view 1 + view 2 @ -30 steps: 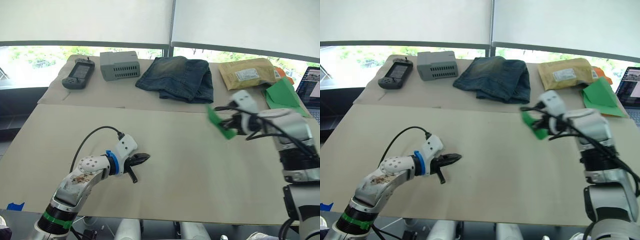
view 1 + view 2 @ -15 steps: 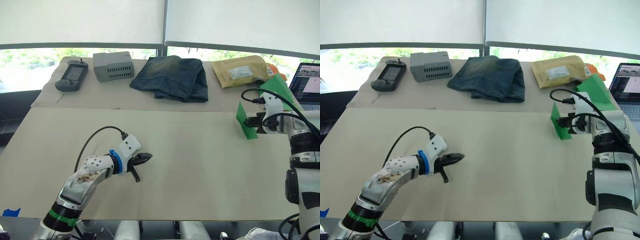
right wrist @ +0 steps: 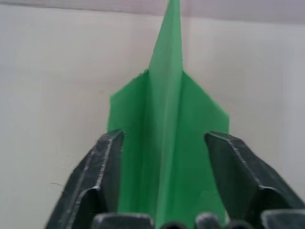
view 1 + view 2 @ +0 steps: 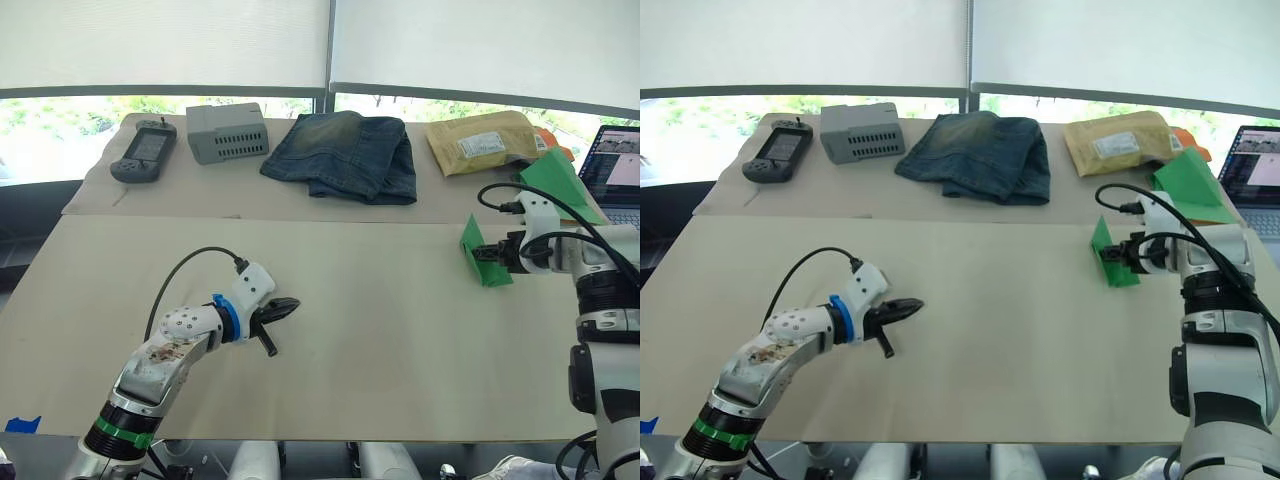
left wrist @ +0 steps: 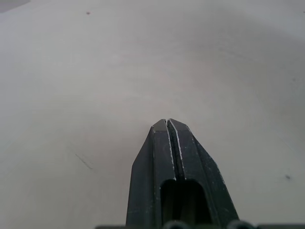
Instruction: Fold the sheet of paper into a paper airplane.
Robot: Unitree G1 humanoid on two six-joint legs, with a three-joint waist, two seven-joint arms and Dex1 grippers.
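Looking down at a wide, flat table [image 4: 380, 350] covered in plain tan board, smooth and bare, with bright windows and white blinds [image 4: 160, 45] glowing behind it.

Sitting along the far edge, well beyond both claws: a dark game handheld [image 4: 138, 152], a grey box with slots [image 4: 227, 131], soft folded blue jeans [image 4: 345, 155], a crinkly tan mailer [image 4: 482, 143], a bigger green triangle of paper [image 4: 558, 184] and a laptop corner [image 4: 618, 172].

Hanging low over the near part of the table: the left claw [image 4: 285, 306], black and pointy, with its 2 fingers [image 5: 162, 148] pressed tight together, gripping nothing.

Reaching in from the far right: the right claw [image 4: 497, 256], spread wide apart. Resting right between its 2 fingers [image 3: 107, 162] and poking out past the tips: the paper airplane [image 3: 167, 143], thin bright green paper folded into a narrow wedge with 1 sharp crease down the middle. Touching the fingers or not: cannot tell.
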